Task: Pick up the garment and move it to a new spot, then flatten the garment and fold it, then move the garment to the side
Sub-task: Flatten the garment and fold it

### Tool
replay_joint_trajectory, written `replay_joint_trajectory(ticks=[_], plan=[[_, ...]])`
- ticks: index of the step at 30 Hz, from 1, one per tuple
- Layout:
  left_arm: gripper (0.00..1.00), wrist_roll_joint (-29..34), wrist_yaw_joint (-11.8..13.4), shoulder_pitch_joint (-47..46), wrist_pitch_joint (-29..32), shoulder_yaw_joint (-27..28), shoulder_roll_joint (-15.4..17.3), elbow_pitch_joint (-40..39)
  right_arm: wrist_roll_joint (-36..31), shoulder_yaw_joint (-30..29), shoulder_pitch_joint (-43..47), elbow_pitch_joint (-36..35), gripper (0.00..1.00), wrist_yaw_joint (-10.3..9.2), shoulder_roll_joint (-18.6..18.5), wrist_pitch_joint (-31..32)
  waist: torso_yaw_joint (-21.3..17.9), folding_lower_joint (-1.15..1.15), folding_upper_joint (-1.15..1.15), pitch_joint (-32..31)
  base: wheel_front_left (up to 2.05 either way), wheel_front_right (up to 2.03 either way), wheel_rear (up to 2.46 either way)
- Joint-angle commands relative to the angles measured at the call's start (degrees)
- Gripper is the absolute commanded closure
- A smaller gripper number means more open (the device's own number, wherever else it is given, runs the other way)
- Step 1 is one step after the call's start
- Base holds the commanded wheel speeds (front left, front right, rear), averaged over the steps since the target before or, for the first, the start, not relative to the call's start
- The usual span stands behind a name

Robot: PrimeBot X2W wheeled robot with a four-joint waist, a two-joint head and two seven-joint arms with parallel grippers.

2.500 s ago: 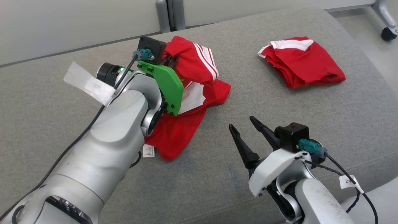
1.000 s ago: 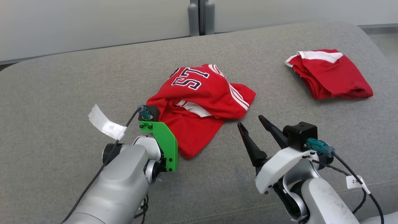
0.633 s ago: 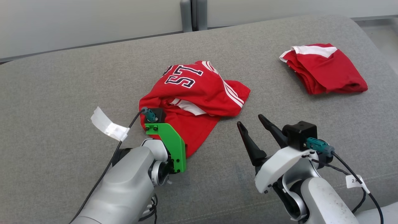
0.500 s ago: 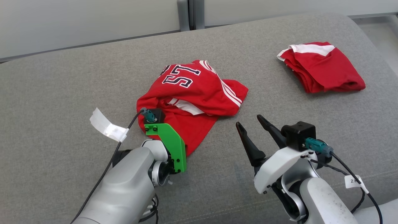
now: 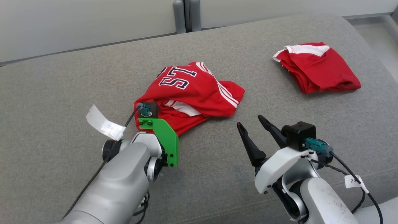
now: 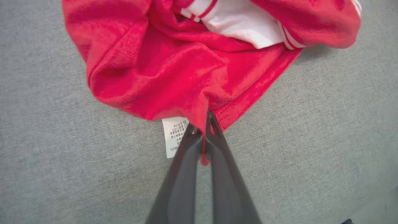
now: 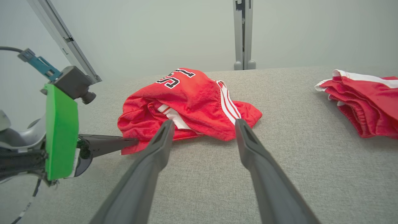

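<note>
The garment (image 5: 192, 90), a crumpled red jersey with white stripes and dark lettering, lies mid-cushion. In the left wrist view my left gripper (image 6: 203, 124) is shut on the near hem of the garment (image 6: 174, 71), with a pinch of red cloth between the fingers and a white care label (image 6: 174, 137) beside them. From the right wrist view, the left gripper (image 7: 129, 142) meets the garment (image 7: 192, 99) at its lower left edge. My right gripper (image 5: 250, 122) stands open and empty, just right of the garment and apart from it; its fingers (image 7: 155, 149) point toward the garment.
A second red garment (image 5: 317, 67), folded, lies at the far right of the grey cushion (image 5: 62, 77) and also appears as a folded red garment (image 7: 363, 102) at the right wrist view's right edge. A grey post (image 5: 183, 15) stands behind the cushion. The cushion's edge falls away at right.
My left gripper has shut on the garment's near hem, and the garment's lower flap has bunched in toward it. The right arm holds still; the head camera has shifted slightly.
</note>
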Motion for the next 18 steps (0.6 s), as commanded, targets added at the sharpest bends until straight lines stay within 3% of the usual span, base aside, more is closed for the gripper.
replay_joint_trajectory(ticks=[1, 8, 18], plan=[[1.00, 1.13, 0.46, -1.26, -0.57, -0.34, 0.51, 0.11, -0.17, 0.06, 0.36, 0.13, 0.00, -0.02, -0.08, 0.06, 0.26, 0.00, 0.00, -0.41, 0.00, 0.00, 0.00], [1.00, 6.45, 2.91, -8.45, -3.21, -2.99, 3.56, -0.04, 0.30, 0.59, 1.04, 0.59, 0.00, -0.02, -0.09, 0.14, 0.74, 0.00, 0.00, -2.01, 0.00, 0.00, 0.00], [1.00, 12.38, 5.14, -20.44, -10.34, -3.65, 5.92, -6.95, 0.59, 0.88, 2.22, 0.38, 0.00, -0.02, -0.09, 0.20, 0.28, 0.00, 0.00, -3.79, 0.00, 0.00, 0.00]])
